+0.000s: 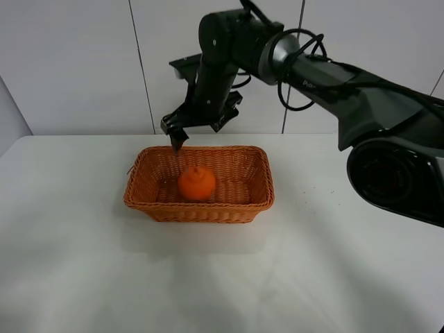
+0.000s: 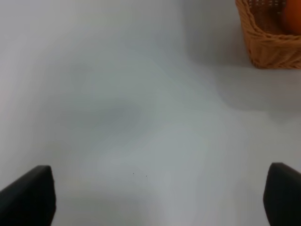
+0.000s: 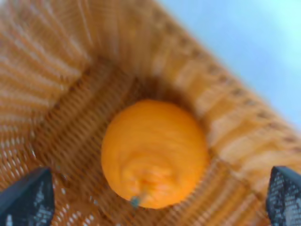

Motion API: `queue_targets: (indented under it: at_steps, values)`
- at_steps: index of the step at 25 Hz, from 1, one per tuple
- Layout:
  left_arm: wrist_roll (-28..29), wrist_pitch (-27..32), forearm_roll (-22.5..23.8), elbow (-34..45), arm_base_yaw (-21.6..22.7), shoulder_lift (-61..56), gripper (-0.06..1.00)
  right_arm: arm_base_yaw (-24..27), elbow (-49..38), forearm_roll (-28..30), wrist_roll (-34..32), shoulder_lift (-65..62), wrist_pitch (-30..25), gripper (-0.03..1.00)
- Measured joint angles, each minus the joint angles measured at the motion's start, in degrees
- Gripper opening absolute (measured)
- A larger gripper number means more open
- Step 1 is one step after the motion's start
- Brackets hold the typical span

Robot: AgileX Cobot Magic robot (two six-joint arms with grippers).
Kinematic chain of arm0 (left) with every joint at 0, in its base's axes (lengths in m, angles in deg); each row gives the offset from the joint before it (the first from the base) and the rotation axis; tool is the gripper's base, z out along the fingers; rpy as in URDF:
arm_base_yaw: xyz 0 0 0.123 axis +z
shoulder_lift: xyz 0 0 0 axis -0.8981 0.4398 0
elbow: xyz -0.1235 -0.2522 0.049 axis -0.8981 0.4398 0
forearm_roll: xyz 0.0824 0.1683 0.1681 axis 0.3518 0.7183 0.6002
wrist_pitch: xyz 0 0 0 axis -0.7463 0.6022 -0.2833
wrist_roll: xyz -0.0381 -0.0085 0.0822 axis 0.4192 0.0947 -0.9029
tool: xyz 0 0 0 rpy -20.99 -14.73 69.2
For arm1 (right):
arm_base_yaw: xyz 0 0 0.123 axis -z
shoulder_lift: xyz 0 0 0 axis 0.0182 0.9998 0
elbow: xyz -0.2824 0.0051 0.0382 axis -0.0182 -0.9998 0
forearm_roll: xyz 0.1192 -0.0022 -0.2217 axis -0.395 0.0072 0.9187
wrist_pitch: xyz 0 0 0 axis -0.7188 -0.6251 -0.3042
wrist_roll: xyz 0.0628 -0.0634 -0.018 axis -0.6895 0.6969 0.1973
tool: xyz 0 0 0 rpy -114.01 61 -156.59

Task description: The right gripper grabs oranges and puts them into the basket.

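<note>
The orange lies inside the woven wicker basket at the middle of the white table. My right gripper hangs above the basket's far left rim, open and empty, apart from the fruit. In the right wrist view the orange sits on the basket floor, stem toward the camera, between the spread fingers of the right gripper. My left gripper is open and empty over bare table. It is out of the exterior view.
The white table stretches around the basket. A corner of the basket shows in the left wrist view, with a sliver of the orange in it. The black right arm reaches in from the right above the table's back edge.
</note>
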Motion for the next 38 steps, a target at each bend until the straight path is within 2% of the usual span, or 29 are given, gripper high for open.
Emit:
queue_targets:
  at_steps: [6, 18, 22, 26, 31, 38]
  values:
    - [0.0, 0.0, 0.0, 0.0, 0.0, 0.0, 0.99, 6.25, 1.37, 0.12, -0.46, -1.38, -1.06, 0.69]
    - [0.0, 0.0, 0.0, 0.0, 0.0, 0.0, 0.99, 28.24, 1.37, 0.85, -0.86, -1.25, -1.0, 0.69]
    - [0.0, 0.0, 0.0, 0.0, 0.0, 0.0, 0.99, 32.79, 1.37, 0.91, -0.86, -1.25, -1.0, 0.69]
    - [0.0, 0.0, 0.0, 0.0, 0.0, 0.0, 0.99, 34.75, 0.04, 0.93, -0.86, -1.57, -1.0, 0.69]
    - [0.0, 0.0, 0.0, 0.0, 0.0, 0.0, 0.99, 34.75, -5.7, 0.53, 0.08, -4.28, -1.05, 0.69]
    - [0.0, 0.0, 0.0, 0.0, 0.0, 0.0, 0.99, 34.75, -21.77, -0.01, 0.2, -17.04, -0.86, 0.69]
